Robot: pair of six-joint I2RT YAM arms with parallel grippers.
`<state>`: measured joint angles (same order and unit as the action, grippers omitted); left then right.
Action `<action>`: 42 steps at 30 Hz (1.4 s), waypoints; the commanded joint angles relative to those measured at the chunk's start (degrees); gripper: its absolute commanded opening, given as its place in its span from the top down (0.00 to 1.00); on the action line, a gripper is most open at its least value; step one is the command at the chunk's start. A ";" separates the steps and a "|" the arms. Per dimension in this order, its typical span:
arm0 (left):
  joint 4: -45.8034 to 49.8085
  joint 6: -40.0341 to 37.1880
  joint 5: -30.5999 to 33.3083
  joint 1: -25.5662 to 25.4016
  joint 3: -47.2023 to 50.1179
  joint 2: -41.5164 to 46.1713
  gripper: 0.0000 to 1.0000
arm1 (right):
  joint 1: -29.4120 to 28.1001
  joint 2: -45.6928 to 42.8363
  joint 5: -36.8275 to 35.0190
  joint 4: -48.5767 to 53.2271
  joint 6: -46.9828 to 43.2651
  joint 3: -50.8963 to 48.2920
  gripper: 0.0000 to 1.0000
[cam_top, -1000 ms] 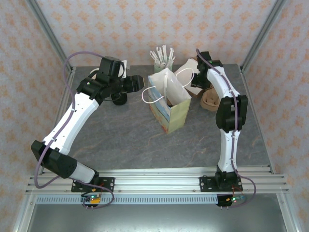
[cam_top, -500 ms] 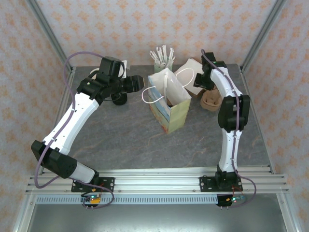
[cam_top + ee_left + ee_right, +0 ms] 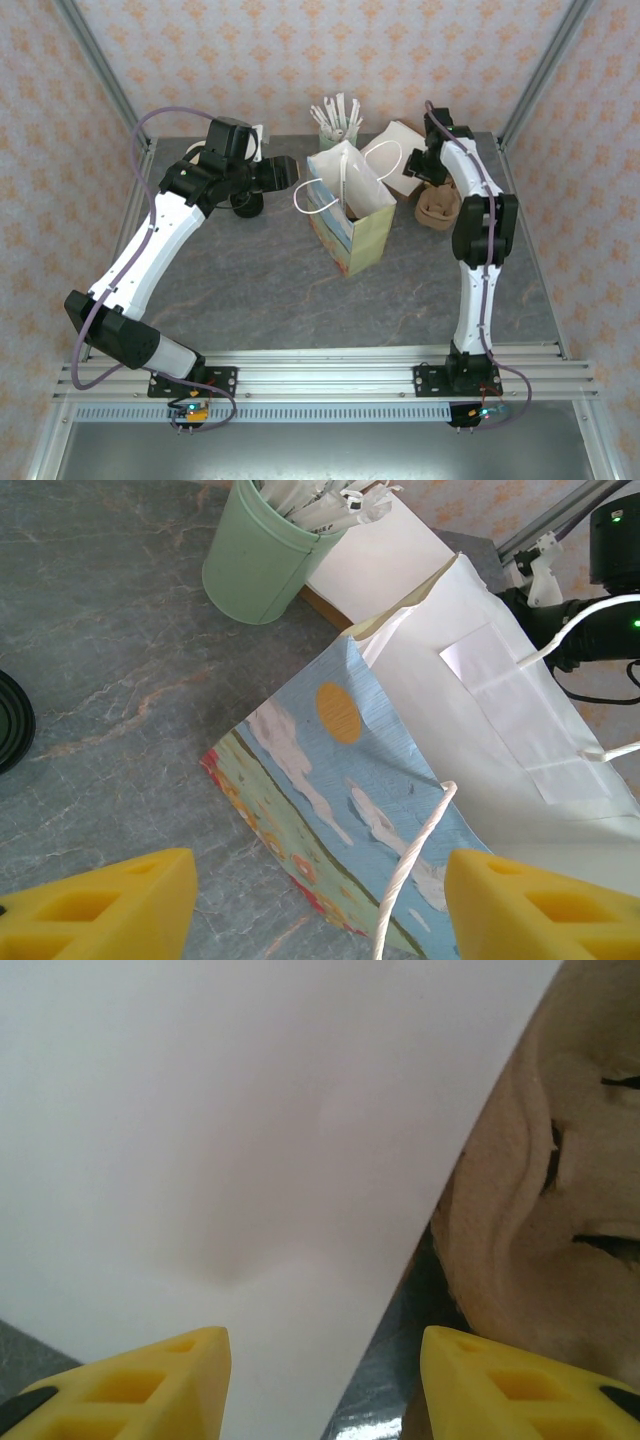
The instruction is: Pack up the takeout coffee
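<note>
The paper bag (image 3: pixel 352 222) stands open at mid-table, printed with sky and flowers (image 3: pixel 330 770), white inside. The green lidded coffee cup is out of view; a dark patch shows in the bag's mouth and I cannot tell what it is. My left gripper (image 3: pixel 295 171) hovers just left of the bag, open wide (image 3: pixel 320 905), with the bag's white rope handle (image 3: pixel 410 870) hanging between its fingers, untouched. My right gripper (image 3: pixel 420 172) is open (image 3: pixel 325 1385) low over the edge of a white flat box (image 3: pixel 230 1160), next to a brown pulp carrier (image 3: pixel 540 1210).
A mint cup of white wrapped sticks (image 3: pixel 337 122) (image 3: pixel 258 555) stands behind the bag. The white box (image 3: pixel 395 160) and brown carrier (image 3: pixel 437 208) lie at the back right. A loose black lid (image 3: pixel 247 205) (image 3: pixel 12 720) lies under my left forearm.
My right gripper has moved only a little, still over the white box beside the carrier. The left arm and the bag have not moved.
</note>
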<state>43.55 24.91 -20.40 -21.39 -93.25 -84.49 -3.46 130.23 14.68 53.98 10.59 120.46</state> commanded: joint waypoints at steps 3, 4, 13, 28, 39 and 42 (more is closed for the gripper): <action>-0.39 -1.62 0.13 -0.23 0.58 0.73 0.33 | 0.21 3.02 -0.35 1.13 1.24 4.37 0.47; -0.35 -1.61 0.17 -0.23 0.53 0.64 0.33 | 0.21 3.46 -0.23 1.13 1.38 4.83 0.47; -0.04 -2.05 0.27 -0.15 0.15 0.21 0.33 | 0.21 7.38 1.35 1.71 2.70 9.54 0.48; 0.11 -2.24 0.00 -0.15 -0.22 -0.77 0.33 | -2.73 11.13 -3.75 4.11 -2.91 16.39 0.43; 0.79 -2.49 0.14 -0.17 -0.82 -0.94 0.33 | -4.25 16.25 -9.99 4.65 -6.15 18.74 0.39; 0.68 -2.38 0.18 -0.15 -0.71 -0.94 0.33 | -4.27 17.14 -9.99 4.83 -6.40 18.71 0.41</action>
<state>43.59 23.86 -20.38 -21.39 -93.25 -84.93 -7.75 145.64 8.10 56.23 5.69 138.23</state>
